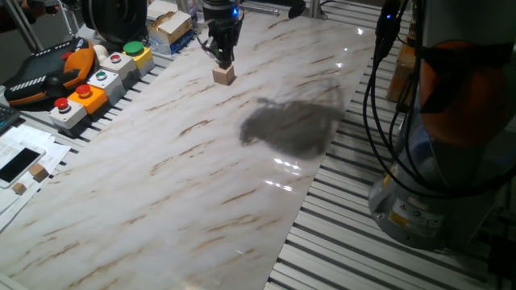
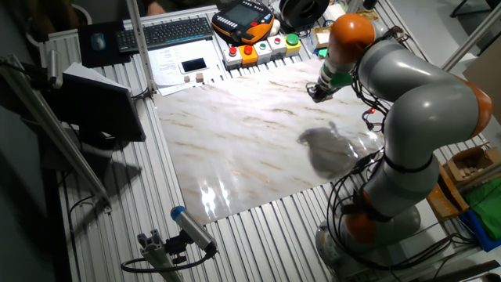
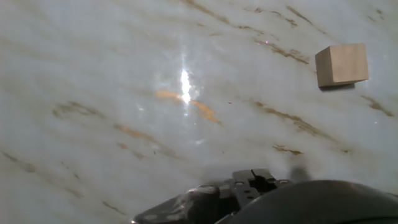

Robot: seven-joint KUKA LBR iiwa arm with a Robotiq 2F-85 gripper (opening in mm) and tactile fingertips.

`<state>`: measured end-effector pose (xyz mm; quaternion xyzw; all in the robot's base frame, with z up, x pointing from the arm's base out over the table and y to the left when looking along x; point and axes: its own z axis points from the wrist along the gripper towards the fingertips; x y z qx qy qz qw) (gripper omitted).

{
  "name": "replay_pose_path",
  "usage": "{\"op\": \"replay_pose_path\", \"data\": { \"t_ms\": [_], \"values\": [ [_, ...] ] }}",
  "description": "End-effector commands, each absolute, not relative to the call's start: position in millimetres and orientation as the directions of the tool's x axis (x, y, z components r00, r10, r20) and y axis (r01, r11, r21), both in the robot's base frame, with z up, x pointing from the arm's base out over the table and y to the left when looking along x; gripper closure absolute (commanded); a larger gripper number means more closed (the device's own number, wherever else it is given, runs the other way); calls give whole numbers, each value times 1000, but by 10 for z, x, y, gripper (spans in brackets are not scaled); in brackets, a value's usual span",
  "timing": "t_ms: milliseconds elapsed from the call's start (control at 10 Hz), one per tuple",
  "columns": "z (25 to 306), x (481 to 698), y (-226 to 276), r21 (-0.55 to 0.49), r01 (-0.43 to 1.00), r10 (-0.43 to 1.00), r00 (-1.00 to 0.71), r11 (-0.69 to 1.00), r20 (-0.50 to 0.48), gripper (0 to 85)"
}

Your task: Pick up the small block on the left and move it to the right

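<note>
The small block (image 1: 224, 75) is a plain light-tan wooden cube that rests on the marble tabletop (image 1: 210, 177) at its far end. My gripper (image 1: 223, 58) hangs well above and slightly behind the block, apart from it and holding nothing. Its fingers look close together and are shut. In the hand view the block (image 3: 341, 64) lies at the upper right, off to the side of the hand, with only a dark part of the hand's body at the bottom edge. In the other fixed view the gripper (image 2: 317, 92) is near the far right of the table and I cannot make out the block.
A row of button boxes (image 1: 101, 80) and an orange-black pendant (image 1: 48, 68) line the left edge. A phone (image 1: 18, 163) on papers with two tinier tan cubes (image 1: 37, 171) sits at the near left. The arm's base (image 1: 435, 161) and cables stand to the right.
</note>
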<state>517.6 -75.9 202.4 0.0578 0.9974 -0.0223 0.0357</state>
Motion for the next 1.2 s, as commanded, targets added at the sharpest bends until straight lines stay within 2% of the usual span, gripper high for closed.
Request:
{"op": "replay_pose_path", "data": {
  "t_ms": [0,300,500,800,1100],
  "values": [
    [1997,5188,-794,-41,122,118,-990,992,-77,843],
    [1869,5191,-1008,15,103,104,-991,995,-79,843],
    [1802,5185,-1186,6,96,96,-993,995,-75,843],
    [1816,5295,-1372,-17,128,127,-991,992,-32,843],
    [1777,5358,-1447,-15,122,121,-992,992,-29,843]
  ]
}}
